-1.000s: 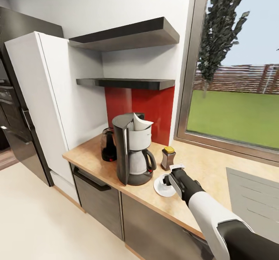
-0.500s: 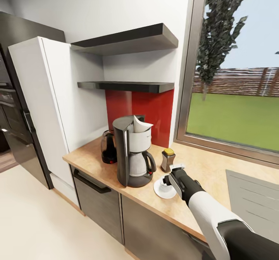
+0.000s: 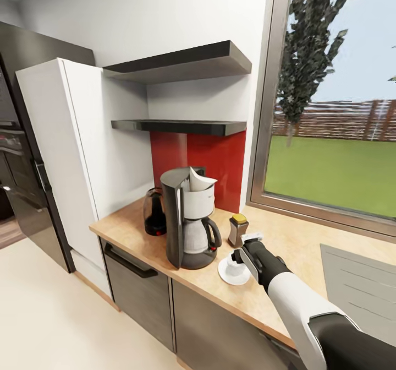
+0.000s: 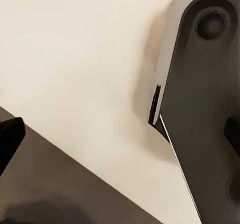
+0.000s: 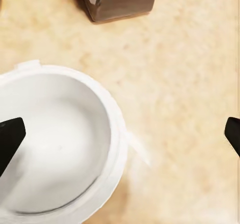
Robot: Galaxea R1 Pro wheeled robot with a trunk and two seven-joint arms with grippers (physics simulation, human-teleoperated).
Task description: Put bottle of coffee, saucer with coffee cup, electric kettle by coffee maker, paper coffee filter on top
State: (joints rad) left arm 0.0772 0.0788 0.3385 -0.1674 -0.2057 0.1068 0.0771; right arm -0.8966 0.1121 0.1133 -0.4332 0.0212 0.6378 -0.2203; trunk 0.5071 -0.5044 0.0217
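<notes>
A: Camera moved, that's all we get since a second ago: the whole head view shifted down a bit, things on the counter (image 3: 137,218) stayed put, and our right gripper (image 3: 242,255) still hangs over the cup (image 3: 235,268).

B: Agreed. Its state?

A: Open. In the right wrist view (image 5: 120,134) the two dark fingertips (image 5: 10,139) sit far apart at the picture edges, cup (image 5: 55,144) under one of them, bare counter (image 5: 185,84) between.

B: Cup's on the saucer (image 3: 225,273), just beside the maker (image 3: 190,218). Filter (image 3: 201,178) sticks up out of the maker's top.

A: Bottle (image 3: 238,229), yellow cap, stands behind the saucer, near the maker. Wrist view catches its brown base (image 5: 120,1).

B: Kettle (image 3: 154,211) on the maker's other side, close by the white cabinet (image 3: 60,155). Both shelves (image 3: 181,125) bare.

A: Left gripper?

B: Open too. Left wrist view has two dark fingertips far apart, pale floor (image 4: 75,59) between, next to a grey and black robot part (image 4: 205,99).
</notes>
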